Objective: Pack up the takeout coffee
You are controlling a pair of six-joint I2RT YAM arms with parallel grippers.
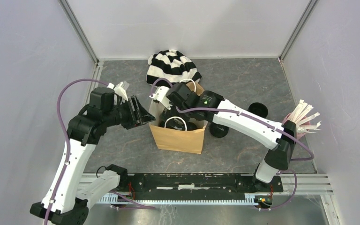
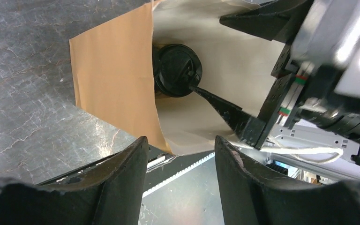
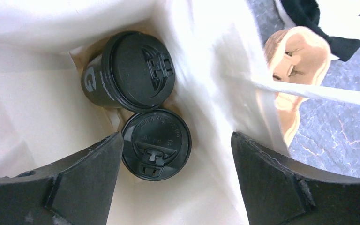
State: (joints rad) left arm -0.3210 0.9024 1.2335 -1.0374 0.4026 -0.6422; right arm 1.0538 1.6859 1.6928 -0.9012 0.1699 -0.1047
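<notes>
Robotics lab test cell. Evidence: plain pale wall panels (image 1: 23,70) set in aluminium framing posts (image 1: 78,30) enclose a dark stone-patterned tabletop (image 1: 248,79). Left arm (image 1: 72,159) and right arm (image 1: 243,123) are bolted to a black mounting rail (image 1: 192,180), with purple cabling (image 1: 59,105) exposed.

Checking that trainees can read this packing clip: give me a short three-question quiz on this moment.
1. How many lidded black cups are inside the brown paper bag?
2. True or false: the fingers of the right gripper are clamped on a cup.
3. What lies on the far side of the bag? A) a striped cloth B) a red plate C) a metal kettle

Key: 1. two; 2. false, the fingers stand wide apart; 3. A
</notes>
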